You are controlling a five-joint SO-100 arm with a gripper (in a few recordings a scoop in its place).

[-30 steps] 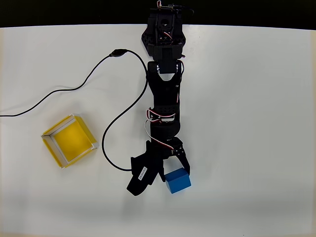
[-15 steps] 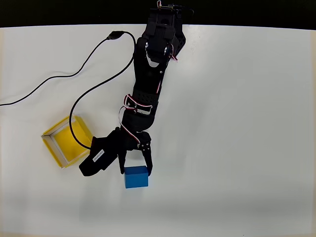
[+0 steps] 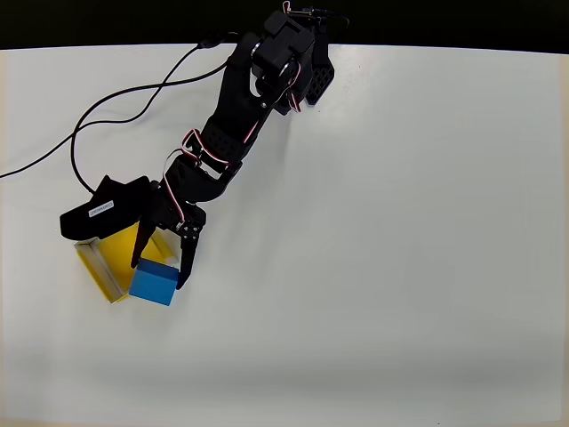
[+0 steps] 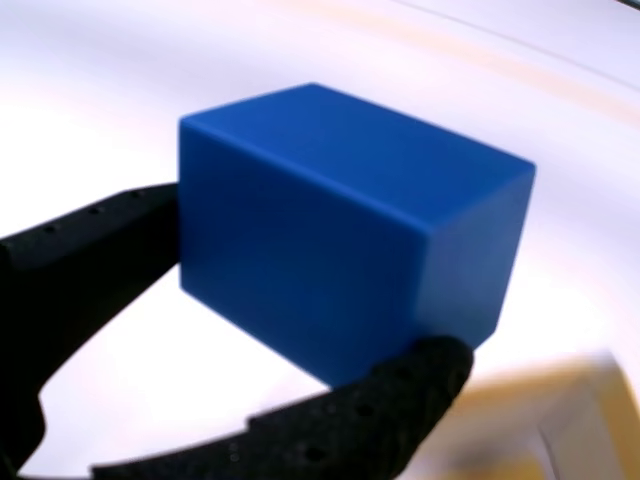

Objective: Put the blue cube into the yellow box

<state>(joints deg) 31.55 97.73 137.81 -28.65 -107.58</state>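
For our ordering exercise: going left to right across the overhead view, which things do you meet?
Black cable → yellow box → blue cube → pincer closed on the cube → arm base.

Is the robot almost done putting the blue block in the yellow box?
Nearly. The pickup looks done: the pincer is shut on the blue cube. Right now, in the overhead view, the cube sits at the yellow box's lower right edge, not inside it. Left to do: move it over the yellow floor and let go.
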